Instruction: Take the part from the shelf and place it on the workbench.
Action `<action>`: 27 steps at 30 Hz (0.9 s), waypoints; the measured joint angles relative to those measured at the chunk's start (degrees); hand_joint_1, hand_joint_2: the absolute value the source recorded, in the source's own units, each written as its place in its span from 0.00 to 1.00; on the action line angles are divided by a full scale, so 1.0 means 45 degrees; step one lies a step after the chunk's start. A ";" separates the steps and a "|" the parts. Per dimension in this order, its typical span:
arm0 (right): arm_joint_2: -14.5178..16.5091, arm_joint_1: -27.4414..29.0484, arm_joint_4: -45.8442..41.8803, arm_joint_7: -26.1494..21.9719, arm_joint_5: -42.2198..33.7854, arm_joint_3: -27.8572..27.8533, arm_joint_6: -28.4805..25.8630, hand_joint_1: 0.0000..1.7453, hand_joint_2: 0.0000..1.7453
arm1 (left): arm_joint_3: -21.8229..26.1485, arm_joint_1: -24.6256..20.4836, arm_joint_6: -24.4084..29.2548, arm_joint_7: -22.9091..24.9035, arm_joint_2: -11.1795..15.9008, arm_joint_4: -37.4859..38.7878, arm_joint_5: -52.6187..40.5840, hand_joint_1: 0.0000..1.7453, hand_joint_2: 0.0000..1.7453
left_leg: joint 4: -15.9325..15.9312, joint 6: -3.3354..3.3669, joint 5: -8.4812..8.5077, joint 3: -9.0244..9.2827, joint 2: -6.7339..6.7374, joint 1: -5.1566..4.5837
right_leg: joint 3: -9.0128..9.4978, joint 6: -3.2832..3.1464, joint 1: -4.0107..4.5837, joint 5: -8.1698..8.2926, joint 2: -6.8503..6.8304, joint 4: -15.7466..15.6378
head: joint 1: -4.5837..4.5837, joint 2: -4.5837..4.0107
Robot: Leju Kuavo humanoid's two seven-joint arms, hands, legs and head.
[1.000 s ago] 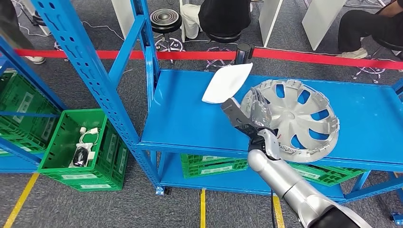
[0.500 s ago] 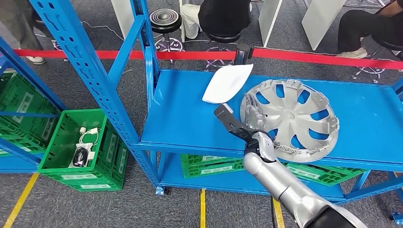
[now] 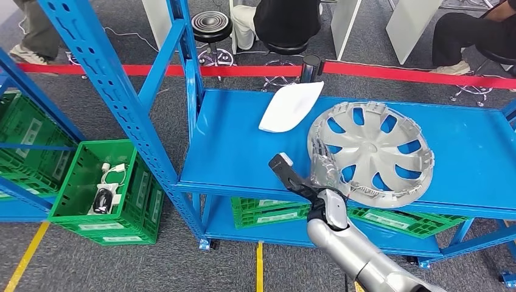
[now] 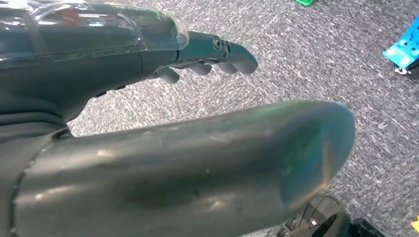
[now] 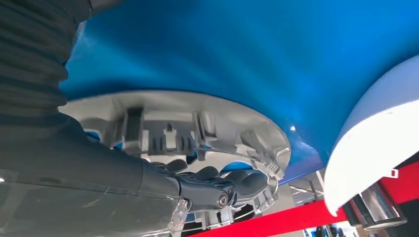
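The big round silver plastic wheel cover [image 3: 371, 152] lies on the blue metal shelf [image 3: 231, 146], near the front edge, with its hollow side up. It has long holes all around it and little clips on the rim. Just beside it, at the back, lies a white curved plastic shell [image 3: 291, 106]; the two look very close, maybe touching.

The right robot hand [image 3: 321, 167] is at the near edge of the wheel cover. In the right wrist view its dark fingers [image 5: 232, 185] reach out nearly straight over the rim and the thumb sticks out to the side. It looks like it does not have hold of the rim yet. The left robot hand [image 4: 148, 123] hangs over the grey carpet with its fingers apart and nothing in it.

I think the wheel cover is light but wide and a bit bendy, so it could wobble or tip when lifted by one edge. The clips look thin and could snap. The rim or a spoke between two holes looks like the best place to hold.

The green crates [image 3: 109, 188] have white labels, too small to read
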 joint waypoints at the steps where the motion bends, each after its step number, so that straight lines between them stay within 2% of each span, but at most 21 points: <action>1: -0.0001 0.0041 -0.0104 0.0043 0.0053 0.0009 0.0027 0.00 1.00 | 0.0000 0.0001 -0.0011 -0.0002 -0.0001 0.0013 0.0000 0.00 0.00 | 0.0000 0.0000 0.0000 0.0001 -0.0001 0.0000 | 0.0000 0.0000 0.0000 0.0000 0.0000 0.0000 | 0.0000 0.0000; 4: -0.0021 0.0186 -0.0452 0.0210 0.0453 0.0043 0.0159 0.00 1.00 | 0.0000 0.0006 -0.0018 0.0001 -0.0001 0.0048 0.0018 0.00 0.00 | 0.0000 0.0000 0.0001 0.0005 -0.0009 0.0001 | 0.0001 0.0000 0.0000 0.0000 0.0000 0.0001 | -0.0001 0.0000; 10: -0.0125 0.1154 -0.1885 0.0401 0.2817 -0.0234 0.0562 0.00 1.00 | 0.0000 0.0142 0.0187 -0.0088 -0.0013 0.0159 0.0287 0.00 0.00 | 0.0001 -0.0009 -0.0006 0.0005 -0.0044 0.0001 | 0.0005 -0.0005 0.0000 -0.0006 -0.0006 0.0000 | 0.0001 0.0000; 21: -0.0253 0.2647 -0.4487 0.0415 0.4872 -0.1015 0.1589 0.00 1.00 | 0.0000 0.0185 0.0287 -0.0257 -0.0168 0.0352 0.0709 0.00 0.00 | 0.0000 -0.0014 -0.0010 0.0006 -0.0129 0.0001 | 0.0016 -0.0013 -0.0001 -0.0022 -0.0024 -0.0003 | 0.0004 0.0000; 27: -0.0256 0.3178 -0.5416 0.0419 0.5196 -0.1442 0.2229 0.00 1.00 | 0.0000 0.0185 0.0398 -0.0378 -0.0265 0.0497 0.0803 0.00 0.00 | 0.0000 -0.0014 -0.0010 0.0007 -0.0128 0.0001 | 0.0018 -0.0013 -0.0001 -0.0023 -0.0025 -0.0003 | 0.0004 0.0000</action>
